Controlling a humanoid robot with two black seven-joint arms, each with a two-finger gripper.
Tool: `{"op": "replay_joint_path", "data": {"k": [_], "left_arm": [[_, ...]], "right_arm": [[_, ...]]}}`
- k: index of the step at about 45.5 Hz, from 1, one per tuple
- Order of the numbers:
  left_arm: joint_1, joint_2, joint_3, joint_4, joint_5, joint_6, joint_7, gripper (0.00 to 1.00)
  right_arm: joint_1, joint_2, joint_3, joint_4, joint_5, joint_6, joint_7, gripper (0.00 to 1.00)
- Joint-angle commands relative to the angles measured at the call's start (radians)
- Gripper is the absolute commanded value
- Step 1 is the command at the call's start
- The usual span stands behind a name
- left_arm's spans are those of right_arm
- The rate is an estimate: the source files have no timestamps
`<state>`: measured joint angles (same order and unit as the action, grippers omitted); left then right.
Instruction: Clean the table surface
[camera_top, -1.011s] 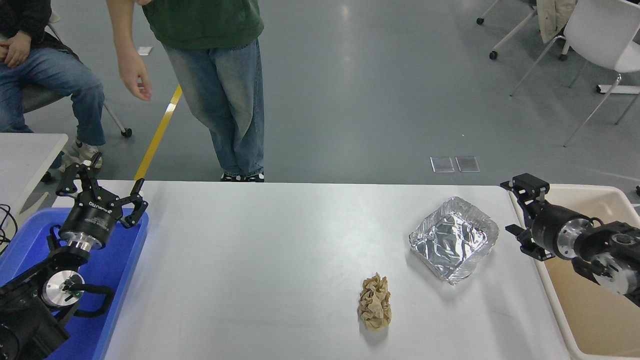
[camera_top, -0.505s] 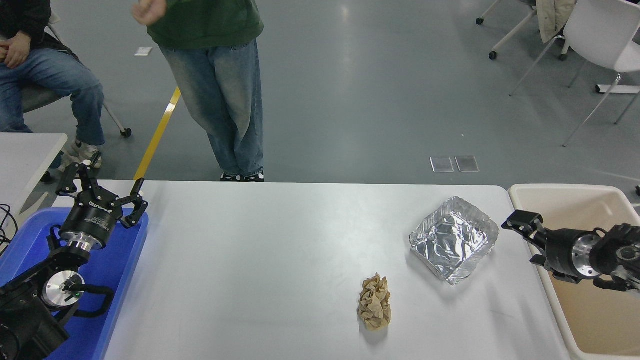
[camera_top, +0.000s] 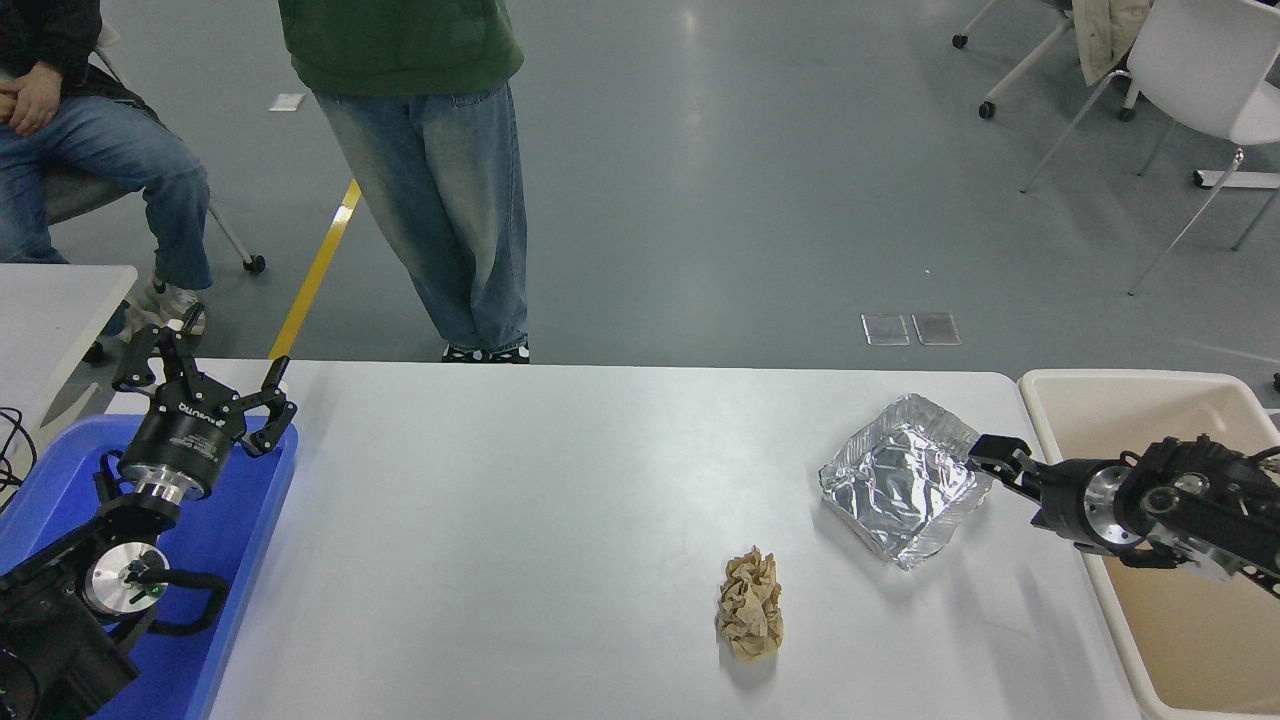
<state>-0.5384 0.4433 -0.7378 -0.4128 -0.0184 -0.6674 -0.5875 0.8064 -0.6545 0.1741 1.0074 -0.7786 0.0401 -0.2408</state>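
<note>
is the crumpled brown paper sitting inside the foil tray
No, the crumpled brown paper lies on the bare table surface, apart from the foil tray and nearer the camera.

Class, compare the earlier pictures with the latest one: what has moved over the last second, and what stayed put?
The right gripper dropped from above the beige bin and swung left to the foil tray's right edge; no grasp is visible yet. The standing person's arm lifted out of view. Foil tray, crumpled brown paper and parked left gripper did not move.
</note>
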Motion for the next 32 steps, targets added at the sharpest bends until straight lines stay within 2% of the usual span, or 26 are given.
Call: {"op": "replay_joint_path", "data": {"k": [1,11,29,32], "left_arm": [[0.000,0.000,0.000,0.000,0.000,0.000,0.000,1.00],[0.000,0.000,0.000,0.000,0.000,0.000,0.000,1.00],[0.000,0.000,0.000,0.000,0.000,0.000,0.000,1.00],[0.000,0.000,0.000,0.000,0.000,0.000,0.000,1.00]], "right_arm": [[0.031,0.070,-0.044,-0.075,-0.010,0.001,0.003,1.00],[0.037,0.093,-0.128,-0.107,-0.010,0.001,0.037,0.98],[0.031,0.194,-0.122,-0.210,-0.008,-0.014,0.052,0.98],[0.030,0.205,-0.124,-0.228,-0.008,-0.014,0.052,0.95]]}}
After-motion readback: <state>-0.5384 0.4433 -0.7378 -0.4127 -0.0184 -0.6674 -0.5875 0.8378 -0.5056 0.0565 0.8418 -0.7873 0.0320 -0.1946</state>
